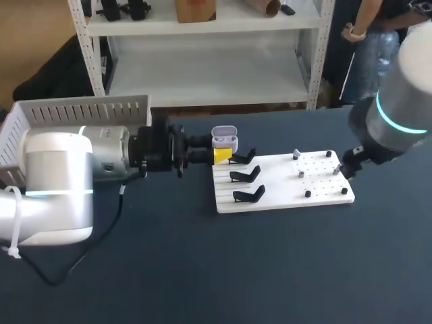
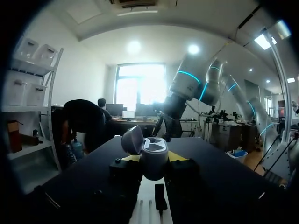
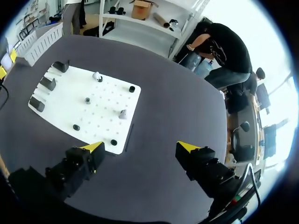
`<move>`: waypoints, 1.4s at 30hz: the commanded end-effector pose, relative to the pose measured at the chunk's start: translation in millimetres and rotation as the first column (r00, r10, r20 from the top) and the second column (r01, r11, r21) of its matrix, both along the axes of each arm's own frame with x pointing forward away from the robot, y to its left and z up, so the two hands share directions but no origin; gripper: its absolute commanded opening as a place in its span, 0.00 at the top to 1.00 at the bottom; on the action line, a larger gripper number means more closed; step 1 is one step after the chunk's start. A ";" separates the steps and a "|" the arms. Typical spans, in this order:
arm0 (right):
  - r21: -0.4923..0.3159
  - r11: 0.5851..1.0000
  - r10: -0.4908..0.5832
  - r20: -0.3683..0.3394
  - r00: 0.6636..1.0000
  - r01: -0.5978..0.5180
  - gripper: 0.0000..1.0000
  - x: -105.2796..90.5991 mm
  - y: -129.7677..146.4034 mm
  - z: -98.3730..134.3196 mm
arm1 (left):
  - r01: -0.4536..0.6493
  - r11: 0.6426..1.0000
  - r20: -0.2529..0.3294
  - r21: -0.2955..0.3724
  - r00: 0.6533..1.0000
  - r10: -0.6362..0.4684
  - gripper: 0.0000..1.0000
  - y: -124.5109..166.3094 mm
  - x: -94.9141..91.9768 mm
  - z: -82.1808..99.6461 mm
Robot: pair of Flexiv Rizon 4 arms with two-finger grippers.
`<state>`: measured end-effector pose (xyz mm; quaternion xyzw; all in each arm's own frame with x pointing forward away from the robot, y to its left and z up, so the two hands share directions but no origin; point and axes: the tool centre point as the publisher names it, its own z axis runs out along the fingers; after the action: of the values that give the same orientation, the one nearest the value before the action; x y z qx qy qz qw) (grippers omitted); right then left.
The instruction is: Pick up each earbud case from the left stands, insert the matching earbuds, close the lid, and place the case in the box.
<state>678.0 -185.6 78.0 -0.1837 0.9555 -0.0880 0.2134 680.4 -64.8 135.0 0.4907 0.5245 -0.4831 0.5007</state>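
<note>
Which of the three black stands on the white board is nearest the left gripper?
The rearmost stand, by the board's far edge. The left gripper, holding the open case, is right beside it; the other two lie nearer the front.

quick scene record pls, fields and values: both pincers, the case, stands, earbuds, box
left pincer: shut on earbud case, at the stand end of the board
earbud case: white, lid open, held upright
stands: three, black, no case on them
board: white, flat on the table
earbuds: two white ones on the board's pegged half
right pincer: open, empty, above the table just off the board's edge
box: white, slatted, behind the left arm
</note>
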 end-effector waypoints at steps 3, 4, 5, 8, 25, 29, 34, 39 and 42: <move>-0.051 0.998 0.022 0.027 0.999 -0.020 0.00 14.5 3.8 -26.0 | 0.000 1.000 0.000 -0.002 1.000 0.000 1.00 -0.1 0.8 -0.5; -0.064 0.998 0.016 0.022 1.000 -0.014 0.00 15.6 4.8 -26.7 | 0.000 1.000 0.000 -0.002 1.000 0.000 1.00 -0.1 0.8 -0.5; -0.063 0.998 0.015 0.022 1.000 -0.013 0.00 16.6 5.2 -27.0 | 0.000 1.000 0.000 -0.002 1.000 0.000 1.00 -0.1 0.8 -0.5; -0.048 0.999 0.013 0.020 1.000 -0.012 0.00 18.6 7.1 -24.6 | 0.000 1.000 0.000 -0.002 1.000 0.000 1.00 -0.1 0.8 -0.5; 0.002 0.998 0.064 -0.109 0.992 -0.064 0.00 17.7 33.3 -17.9 | 0.000 1.000 0.000 -0.002 1.000 0.000 1.00 -0.1 0.8 -0.5; -0.004 0.995 0.095 -0.129 0.987 -0.097 0.00 16.9 45.0 -20.8 | 0.000 1.000 0.000 -0.002 1.000 0.000 1.00 -0.1 0.8 -0.5; -0.026 0.996 0.079 -0.155 0.985 -0.084 0.10 18.3 48.9 -27.3 | 0.000 1.000 0.000 -0.002 1.000 0.000 1.00 -0.1 0.8 -0.5; -0.031 0.997 0.069 -0.161 0.985 -0.075 0.32 20.7 49.0 -31.7 | 0.000 1.000 0.000 -0.002 1.000 0.000 1.00 -0.1 0.8 -0.5; -0.032 0.996 0.072 -0.173 0.982 -0.079 0.40 22.5 46.8 -35.5 | 0.000 1.000 0.000 -0.002 1.000 0.000 1.00 -0.1 0.8 -0.5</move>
<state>696.2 -139.4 45.2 -0.2298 0.9601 -0.0834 0.1360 680.6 -64.8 135.0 0.4909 0.5244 -0.4835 0.5003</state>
